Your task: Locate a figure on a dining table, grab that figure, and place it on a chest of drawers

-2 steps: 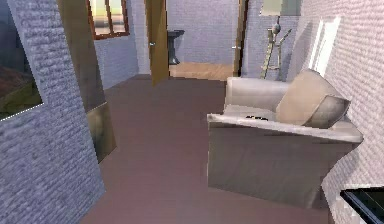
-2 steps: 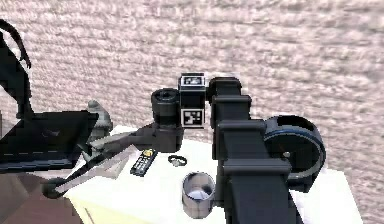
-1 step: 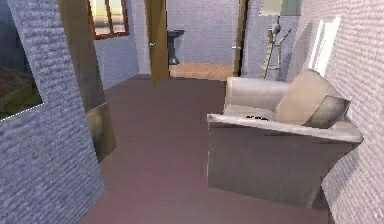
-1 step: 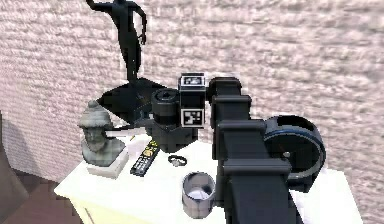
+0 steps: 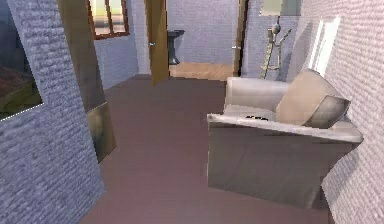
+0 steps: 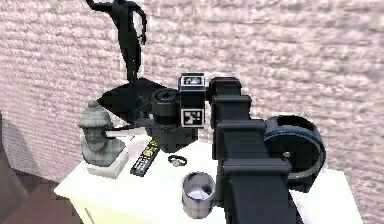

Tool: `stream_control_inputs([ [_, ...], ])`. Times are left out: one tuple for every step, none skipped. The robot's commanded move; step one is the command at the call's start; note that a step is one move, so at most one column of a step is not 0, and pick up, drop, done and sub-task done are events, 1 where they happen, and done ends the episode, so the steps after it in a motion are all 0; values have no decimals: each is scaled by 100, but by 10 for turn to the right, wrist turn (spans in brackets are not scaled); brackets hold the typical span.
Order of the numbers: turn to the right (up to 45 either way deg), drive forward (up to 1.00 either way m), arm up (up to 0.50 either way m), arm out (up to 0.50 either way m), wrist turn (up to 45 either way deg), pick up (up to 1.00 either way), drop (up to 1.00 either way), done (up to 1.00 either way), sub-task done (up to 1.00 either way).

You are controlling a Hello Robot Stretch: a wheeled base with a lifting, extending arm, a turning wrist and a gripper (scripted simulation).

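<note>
On the white surface (image 6: 85, 190) in the arm side view, against the pale brick wall (image 6: 300, 50), you have the dark figure (image 6: 128, 40). It stands upright on a flat dark base (image 6: 120, 98) toward the far left of the top, with one limb raised.

Your arm (image 6: 250, 170) comes up from the bottom edge and ends at the two white markers (image 6: 192, 86). The tool (image 6: 140, 128) lies just left of them, low in front of the base. The figure rises above and slightly left of the tool, and its base runs right behind the tool's dark body. You cannot tell whether the tool touches the base or only sits before it. Because things stand on the surface at and behind its far end, you cannot tell whether it holds anything either.

A grey bust (image 6: 100, 140) stands just left of the thin fingers (image 6: 122, 129), nearer you than the figure. A dark remote (image 6: 147, 159) lies on the surface below the tool, and a small ring (image 6: 178, 161) lies beside the remote. A metal cup (image 6: 198, 192) stands near the front edge, close to the arm. A dark round object (image 6: 296, 150) stands to the arm's right.

In the forward view you face a pale armchair (image 5: 265, 140) with a tan cushion (image 5: 308, 98) on a brownish floor (image 5: 160, 130), with an open doorway (image 5: 200, 40) beyond.
</note>
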Motion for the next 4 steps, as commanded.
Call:
stream_control_inputs([
  [0, 0, 0, 0, 450, 0, 0, 0, 0],
  [0, 0, 0, 0, 0, 0, 100, 0, 0],
  [0, 0, 0, -10, 0, 0, 0, 0, 0],
  [0, 0, 0, 0, 0, 0, 0, 100, 0],
])
